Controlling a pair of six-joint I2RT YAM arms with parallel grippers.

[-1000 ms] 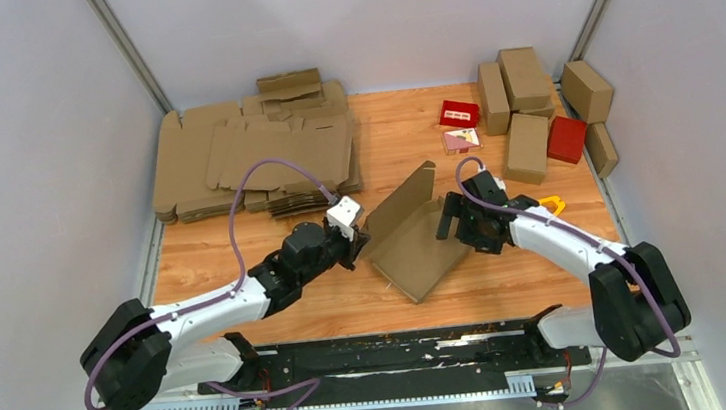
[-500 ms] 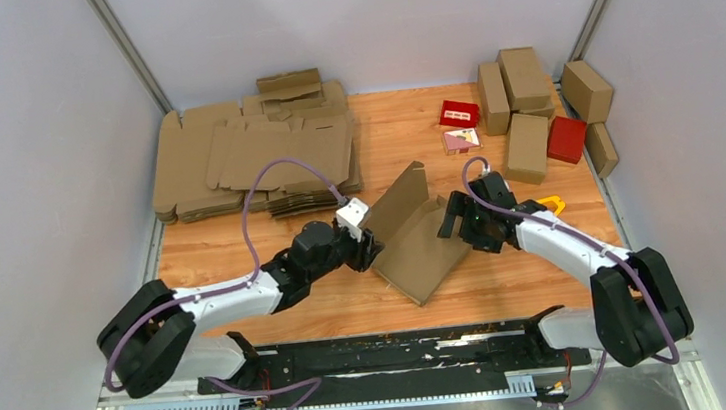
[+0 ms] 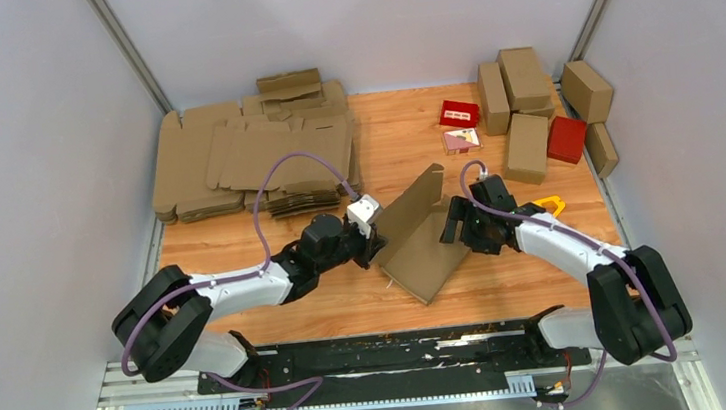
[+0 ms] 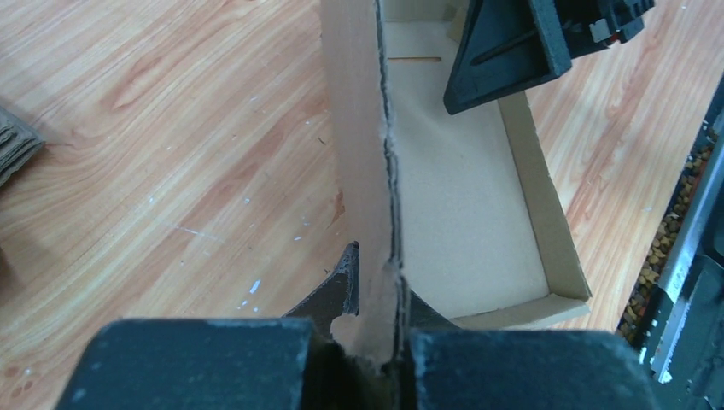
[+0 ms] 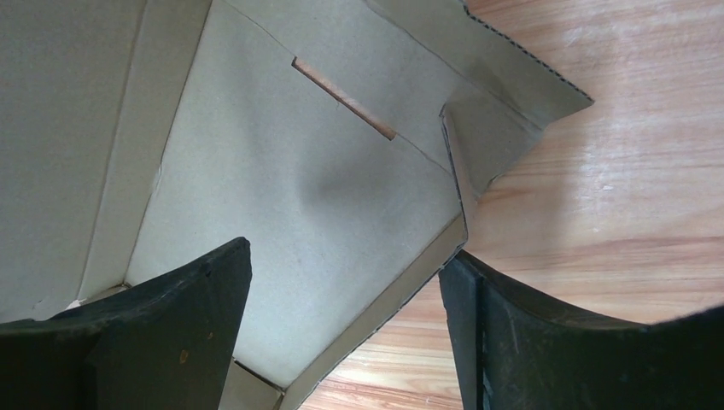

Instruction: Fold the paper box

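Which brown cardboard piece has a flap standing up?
The paper box in the middle: one panel stands upright, pinched in the left gripper. The other blanks lie flat in the far-left stack.

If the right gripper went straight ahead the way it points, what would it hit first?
Probably the box: the right gripper has its open fingers astride the side wall, one over the inside, one over the table, so that wall comes first. Depth is unclear.

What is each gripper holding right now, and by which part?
The left gripper pinches the paper box by its upright panel's edge. The right gripper is open astride a side wall, holding nothing.
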